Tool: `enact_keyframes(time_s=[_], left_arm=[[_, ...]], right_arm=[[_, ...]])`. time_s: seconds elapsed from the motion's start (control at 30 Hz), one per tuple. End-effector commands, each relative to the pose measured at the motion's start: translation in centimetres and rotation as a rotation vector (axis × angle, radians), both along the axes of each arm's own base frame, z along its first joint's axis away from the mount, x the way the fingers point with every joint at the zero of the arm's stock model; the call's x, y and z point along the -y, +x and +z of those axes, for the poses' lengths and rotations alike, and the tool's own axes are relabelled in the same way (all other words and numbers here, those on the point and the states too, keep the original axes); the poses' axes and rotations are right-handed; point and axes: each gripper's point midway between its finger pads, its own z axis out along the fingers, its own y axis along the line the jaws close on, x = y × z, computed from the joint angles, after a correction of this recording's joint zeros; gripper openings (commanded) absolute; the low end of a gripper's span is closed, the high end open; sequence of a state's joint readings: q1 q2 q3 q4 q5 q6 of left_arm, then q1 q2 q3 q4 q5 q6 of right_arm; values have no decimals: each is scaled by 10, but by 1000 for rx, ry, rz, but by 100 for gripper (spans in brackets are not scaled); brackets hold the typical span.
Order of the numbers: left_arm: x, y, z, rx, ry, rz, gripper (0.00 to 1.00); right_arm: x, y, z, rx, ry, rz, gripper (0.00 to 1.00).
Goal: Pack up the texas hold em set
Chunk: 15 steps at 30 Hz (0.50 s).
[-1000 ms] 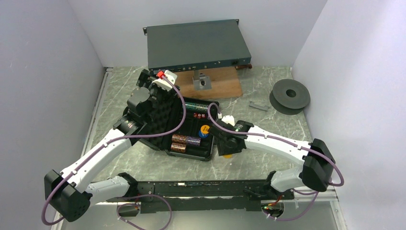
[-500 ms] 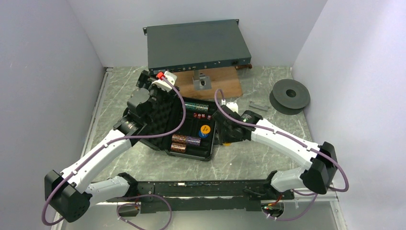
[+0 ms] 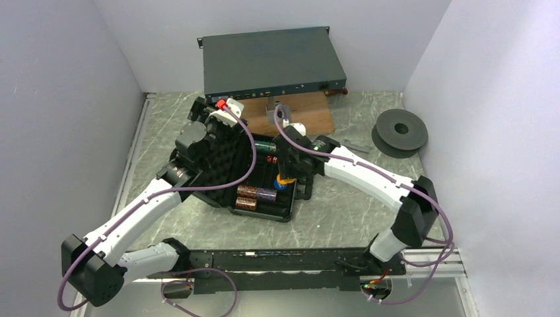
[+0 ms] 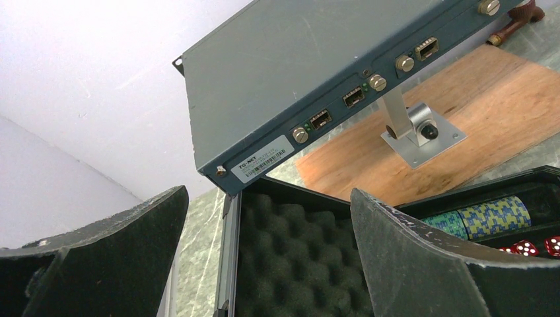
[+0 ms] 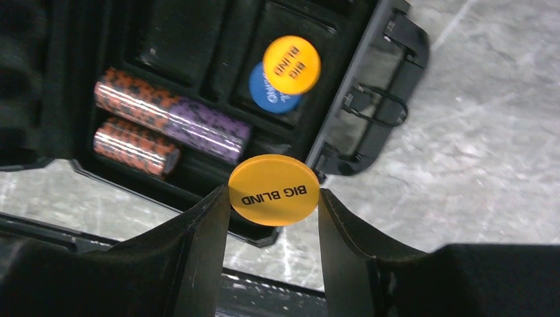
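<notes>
The black poker case lies open mid-table, its foam-lined lid folded back at the left. My left gripper is open, its jaws empty, high above the table. My right gripper is shut on a yellow "BIG BLIND" disc and holds it above the case's near right edge. In the tray lie another yellow "BIG BLIND" disc on a blue disc, orange and purple chip rolls, green and blue chip rolls and red dice.
A grey rack unit stands at the back on a metal bracket and a wooden board. A grey spool and a small grey clip lie at the right. White walls close in both sides.
My right arm has swung from the table right of the case up and left, carrying the yellow disc over the case's tray. The left arm has not moved.
</notes>
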State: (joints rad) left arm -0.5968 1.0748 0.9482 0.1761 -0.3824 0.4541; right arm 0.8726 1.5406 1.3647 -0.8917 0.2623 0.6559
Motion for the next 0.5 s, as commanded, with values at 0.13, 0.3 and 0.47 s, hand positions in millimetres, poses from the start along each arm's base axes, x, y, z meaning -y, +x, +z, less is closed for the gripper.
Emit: enact_keyframes(time_s=[0.13,0.3,0.47], left_arm=[[-7,-5,24,67,-59,9,100],[-9,-7,27,75,-67,10,100],[-12,-7,30,81,-73,15,100]], right_arm=[[-72,39,20,68,175,108,38],[-92,55,5,79,153,165,38],[-104,72,-14,107,109,204,38]])
